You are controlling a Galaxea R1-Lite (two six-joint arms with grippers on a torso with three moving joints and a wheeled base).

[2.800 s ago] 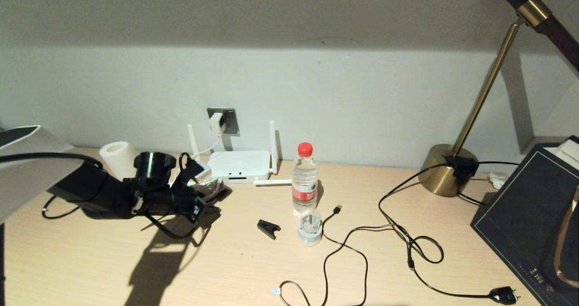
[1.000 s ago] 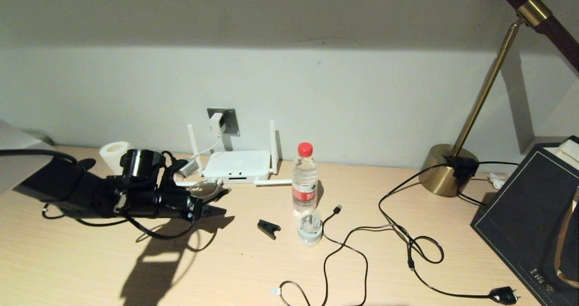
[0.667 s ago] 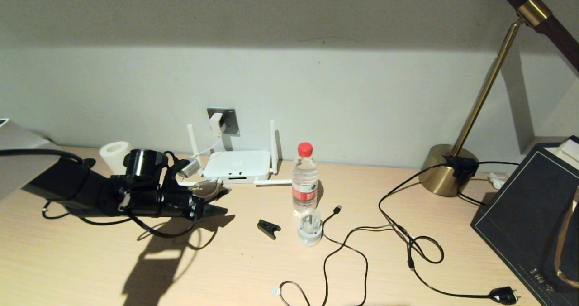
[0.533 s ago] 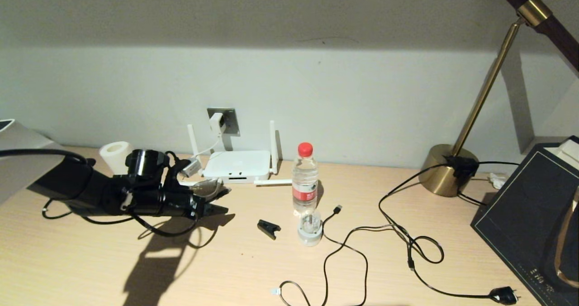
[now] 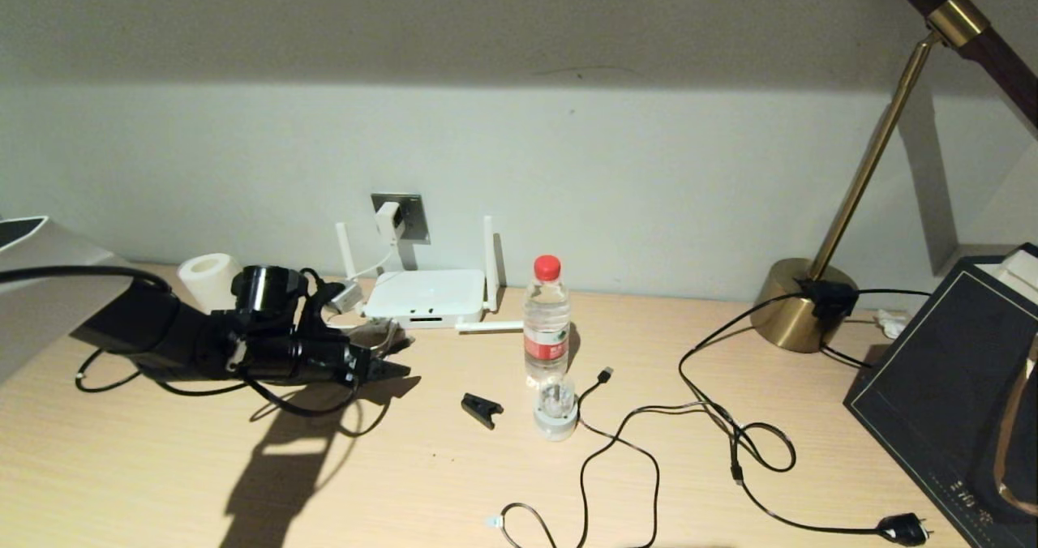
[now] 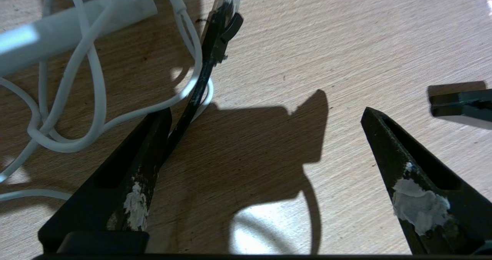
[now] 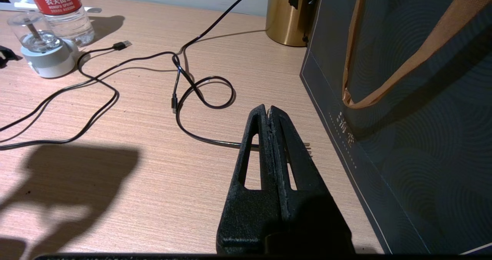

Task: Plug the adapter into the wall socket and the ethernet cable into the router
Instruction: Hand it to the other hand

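The router (image 5: 422,294) sits at the desk's (image 5: 454,483) back edge under the wall socket (image 5: 402,216), where the adapter (image 5: 388,220) already looks seated, so my worry is the ethernet cable (image 6: 207,64). Its connector lies just off one finger of my wide-open left gripper (image 6: 265,121), tangled with the white cord (image 6: 92,98); closing now could catch the cord and tug the adapter. My right gripper (image 7: 270,114) idles clenched, empty, near the desk's right edge.

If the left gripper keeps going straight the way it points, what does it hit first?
Probably bare desk. The left gripper is open, and the ethernet cable runs along one finger, off the centre line. Depth is unclear.
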